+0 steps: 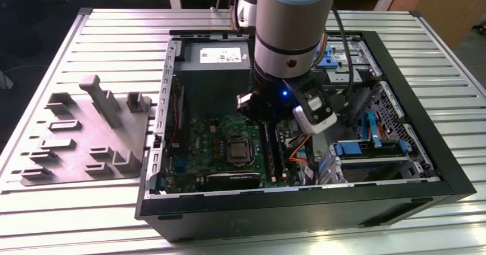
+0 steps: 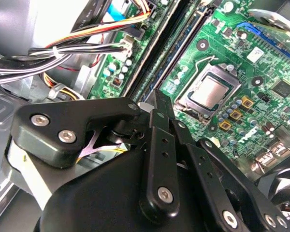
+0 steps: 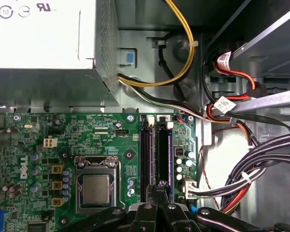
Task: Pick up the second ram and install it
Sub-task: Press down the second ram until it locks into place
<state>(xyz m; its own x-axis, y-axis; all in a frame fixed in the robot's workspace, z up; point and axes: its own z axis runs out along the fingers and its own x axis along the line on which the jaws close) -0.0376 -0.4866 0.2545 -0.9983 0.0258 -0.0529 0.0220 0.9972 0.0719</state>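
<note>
So I hold my gripper (image 3: pixel 159 191), fingers pressed together, over the ram (image 3: pixel 163 154) in its slot (image 3: pixel 146 157), square to seat it.

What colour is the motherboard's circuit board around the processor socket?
Green, clearest in the first wrist view: the motherboard around the silver-topped processor.

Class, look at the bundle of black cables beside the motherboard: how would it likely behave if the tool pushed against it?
The black cable bundle would probably bend and shift aside rather than resist, since it hangs in loose curves. The white tie suggests its strands would move together. Some strands seem to reach a white connector, so it likely springs back.
</note>
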